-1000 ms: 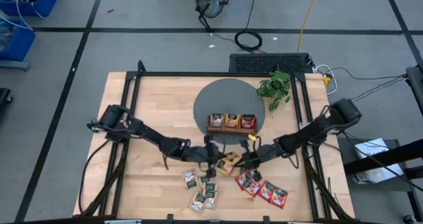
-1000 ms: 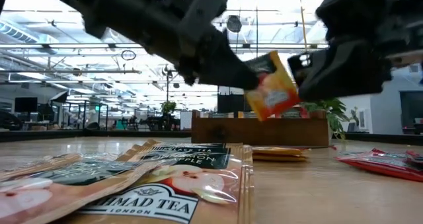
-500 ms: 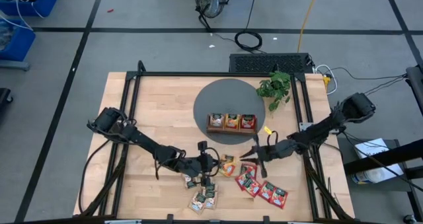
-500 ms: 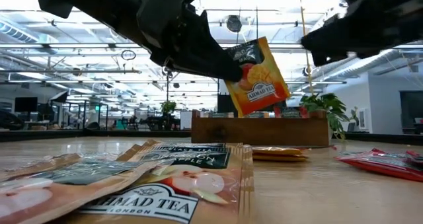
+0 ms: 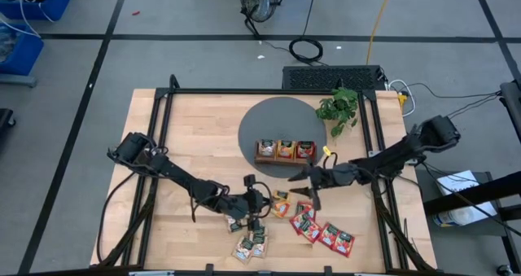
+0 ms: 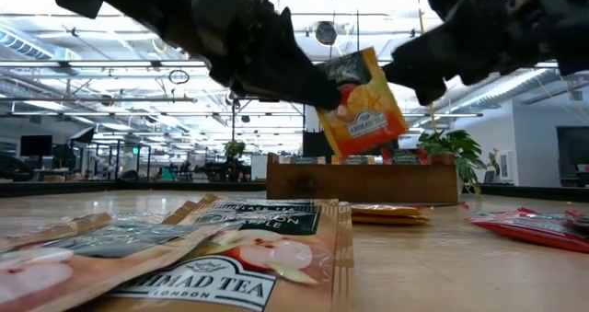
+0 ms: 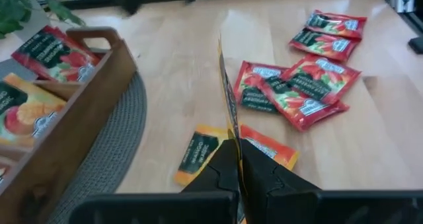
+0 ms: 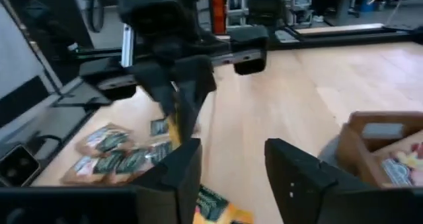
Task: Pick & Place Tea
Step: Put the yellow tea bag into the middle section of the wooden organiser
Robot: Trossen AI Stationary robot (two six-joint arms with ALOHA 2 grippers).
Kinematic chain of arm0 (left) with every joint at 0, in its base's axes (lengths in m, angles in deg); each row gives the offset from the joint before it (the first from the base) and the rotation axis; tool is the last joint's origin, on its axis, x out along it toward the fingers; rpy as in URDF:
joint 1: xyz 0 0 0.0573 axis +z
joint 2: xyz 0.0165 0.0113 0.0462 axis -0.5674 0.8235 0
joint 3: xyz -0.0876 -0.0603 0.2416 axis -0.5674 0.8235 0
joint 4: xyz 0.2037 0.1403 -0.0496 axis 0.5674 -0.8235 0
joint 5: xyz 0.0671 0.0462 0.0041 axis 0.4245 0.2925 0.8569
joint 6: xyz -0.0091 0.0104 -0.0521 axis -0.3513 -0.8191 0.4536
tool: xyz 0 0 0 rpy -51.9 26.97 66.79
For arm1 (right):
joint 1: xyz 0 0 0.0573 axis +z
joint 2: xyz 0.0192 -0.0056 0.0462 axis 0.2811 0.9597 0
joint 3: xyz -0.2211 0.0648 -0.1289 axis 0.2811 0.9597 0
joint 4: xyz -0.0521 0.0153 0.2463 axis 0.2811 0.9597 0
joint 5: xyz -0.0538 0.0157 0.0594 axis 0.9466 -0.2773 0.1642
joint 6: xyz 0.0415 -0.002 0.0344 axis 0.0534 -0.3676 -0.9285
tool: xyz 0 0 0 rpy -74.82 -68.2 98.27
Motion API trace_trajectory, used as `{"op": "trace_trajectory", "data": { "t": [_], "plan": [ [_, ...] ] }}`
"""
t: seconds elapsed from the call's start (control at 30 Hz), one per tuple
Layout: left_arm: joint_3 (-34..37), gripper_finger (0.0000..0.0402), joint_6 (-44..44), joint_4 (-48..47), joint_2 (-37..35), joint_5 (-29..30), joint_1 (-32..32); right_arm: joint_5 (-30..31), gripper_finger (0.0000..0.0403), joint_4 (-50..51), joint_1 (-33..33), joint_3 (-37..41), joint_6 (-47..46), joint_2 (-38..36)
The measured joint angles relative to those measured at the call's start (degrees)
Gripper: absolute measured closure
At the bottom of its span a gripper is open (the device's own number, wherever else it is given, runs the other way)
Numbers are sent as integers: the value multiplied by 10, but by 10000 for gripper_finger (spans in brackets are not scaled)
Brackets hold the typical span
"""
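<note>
In the low view, the left gripper (image 6: 317,89) comes from the upper left of the frame, and its jaws are clamped on the upper corner of 1 orange tea sachet (image 6: 361,107). The sachet hangs tilted in the air near the middle of the frame, above the wooden tray (image 6: 361,183). A white label on the sachet reads "AHMAD TEA", and a fruit picture is printed on it.

The right gripper (image 6: 419,65) is in the upper right of this frame, just beside the sachet. In the right wrist view its 2 fingers (image 8: 184,170) stand clearly apart with nothing between them.

In the bottom left of the low frame lie pale sachets (image 6: 235,252); the nearest 1 shows "AHMAD TEA LONDON" and an apple picture. Red sachets (image 6: 534,225) lie at the right edge.

In the high view, the tray (image 5: 285,151) sits on a grey round mat (image 5: 273,121) above the middle of the table (image 5: 195,138), with sachets standing in its 3 compartments. The pale sachets (image 5: 251,242) are low in the middle, and the red ones (image 5: 324,231) are to their right. A green plant (image 5: 339,109) stands to the upper right of the tray.
</note>
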Motion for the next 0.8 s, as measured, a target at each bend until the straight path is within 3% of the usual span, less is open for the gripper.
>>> {"op": "trace_trajectory", "data": {
  "t": [0.17,0.5,0.8],
  "plan": [
    [-28,399,-2,-48,0,6,3,-61,231,34,-5,-44,1,35],
    [-50,399,-7,-80,0,7,4,-60,231,60,-6,-75,5,65],
    [-51,397,5,-80,0,3,15,-75,261,50,-9,-75,22,65]
  ]
}}
